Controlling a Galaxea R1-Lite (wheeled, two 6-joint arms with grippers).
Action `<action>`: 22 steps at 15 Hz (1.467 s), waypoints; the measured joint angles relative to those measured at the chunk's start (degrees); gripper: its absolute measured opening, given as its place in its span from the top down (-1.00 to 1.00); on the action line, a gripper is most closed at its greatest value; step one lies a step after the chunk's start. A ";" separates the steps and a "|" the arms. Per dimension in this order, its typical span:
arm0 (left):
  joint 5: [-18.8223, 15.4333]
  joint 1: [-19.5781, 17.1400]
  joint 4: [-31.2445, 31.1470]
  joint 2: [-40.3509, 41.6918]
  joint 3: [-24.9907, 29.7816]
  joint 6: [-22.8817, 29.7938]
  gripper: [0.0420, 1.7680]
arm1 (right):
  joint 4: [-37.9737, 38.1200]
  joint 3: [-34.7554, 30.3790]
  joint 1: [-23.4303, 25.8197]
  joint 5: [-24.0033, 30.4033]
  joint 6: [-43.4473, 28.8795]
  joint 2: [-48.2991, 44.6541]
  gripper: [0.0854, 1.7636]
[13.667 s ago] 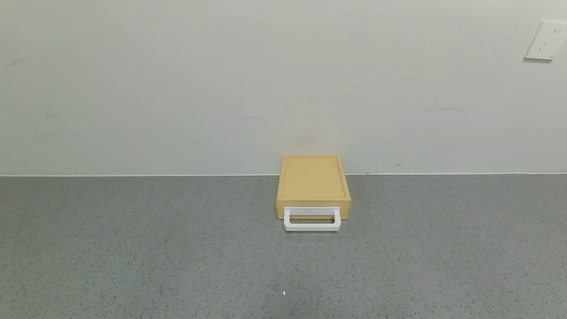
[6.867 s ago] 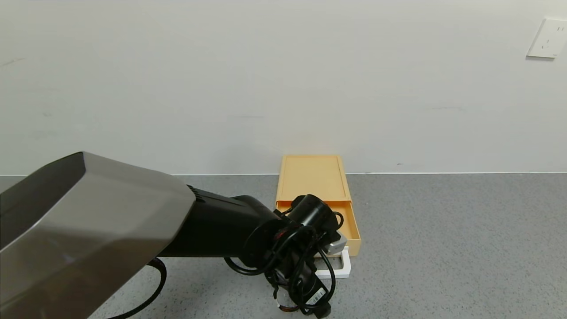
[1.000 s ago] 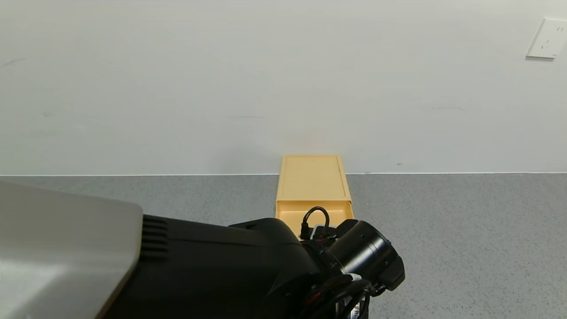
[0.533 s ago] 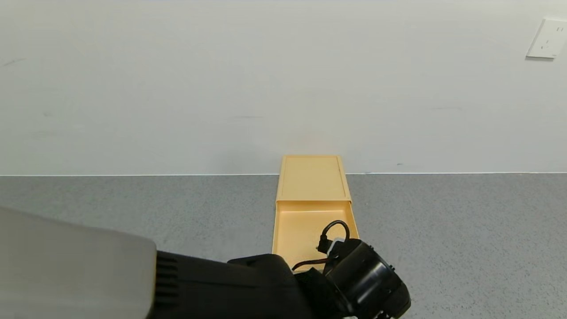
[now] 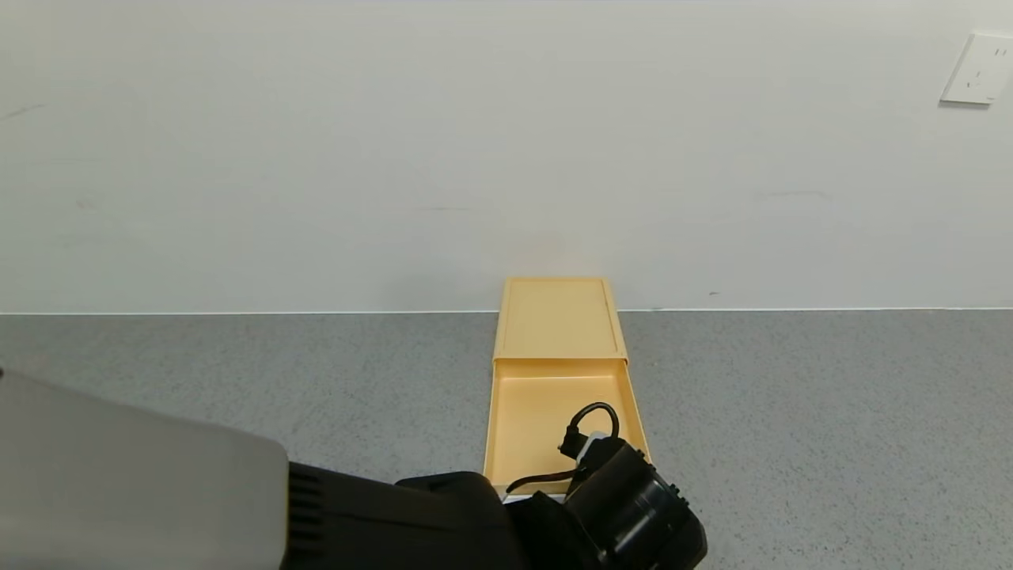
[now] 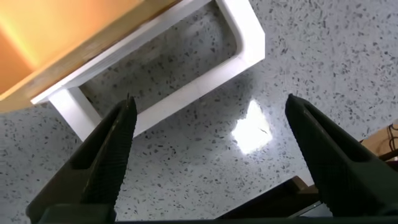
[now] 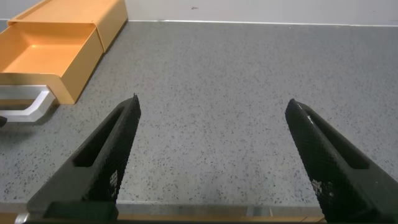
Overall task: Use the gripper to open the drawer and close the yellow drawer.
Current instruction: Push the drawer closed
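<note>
**Drawer fully out: prepare the closing push**

My left arm fills the lower left of the head view, and my left pincer (image 5: pixel 625 514) sits at lower centre, just in front of the drawer (image 5: pixel 554 419). The wrist view shows the fingers (image 6: pixel 106 162) spread wide with nothing between them; the white handle (image 6: pixel 186 87) lies beyond the tips, apart from both.

The drawer box stands at the centre of the head view with its back against the wall (image 5: pixel 316 158). Its tray is pulled far out toward me over the grey surface (image 5: pixel 791 412), and the tray is empty.

My right pincer (image 7: pixel 211 155) is parked off to the side. Its wrist view shows the fingers wide apart, holding nothing, with the drawer in the upper left of that frame.

I judge that opening is finished and closing is the step in hand.

1. Centre the left pincer on the handle, so the force runs along the tray's line of travel.
2. Push toward the wall, slowly and straight. An off-centre push could skew the tray or turn the light box.
3. Keep the looping cable (image 5: pixel 589 419) clear of the tray's rim.
4. Stop when the front meets the box.
</note>
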State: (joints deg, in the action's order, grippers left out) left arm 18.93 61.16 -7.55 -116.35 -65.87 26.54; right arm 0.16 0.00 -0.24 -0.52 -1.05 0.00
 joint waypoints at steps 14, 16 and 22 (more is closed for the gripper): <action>-0.85 -1.95 4.57 -1.32 2.65 -16.02 -0.94 | 0.02 0.00 0.00 0.00 0.01 0.00 -0.94; -2.29 -2.62 4.30 -1.07 2.83 -21.27 -0.94 | 0.02 0.00 0.00 0.00 0.01 0.00 -0.94; -8.33 -3.97 3.69 -0.24 2.89 -29.29 -0.94 | 0.02 0.00 0.00 0.00 0.00 0.00 -0.94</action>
State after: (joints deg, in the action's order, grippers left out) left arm 10.61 57.19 -3.85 -116.59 -62.98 -2.76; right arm 0.18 0.00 -0.24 -0.52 -1.05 0.00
